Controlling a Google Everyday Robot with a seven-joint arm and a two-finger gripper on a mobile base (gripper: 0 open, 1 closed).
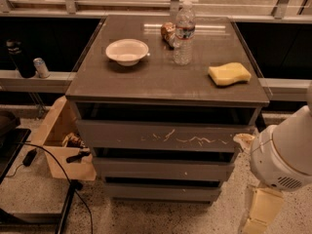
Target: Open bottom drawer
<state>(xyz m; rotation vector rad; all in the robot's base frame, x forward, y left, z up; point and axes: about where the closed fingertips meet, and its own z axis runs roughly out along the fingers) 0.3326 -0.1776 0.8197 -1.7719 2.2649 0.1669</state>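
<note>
Hanging low right of the shut bottom drawer (163, 192), the end effector (255, 219) hides its state; the bottle (184, 33) label is illegible.

Before bottom drawer (163, 192): bare floor, free pass.
L front corner: cardboard box (54, 139) w/ cable (53, 162) (floor level).
R front corner: gripper (257, 212) low, arm beside.
</note>
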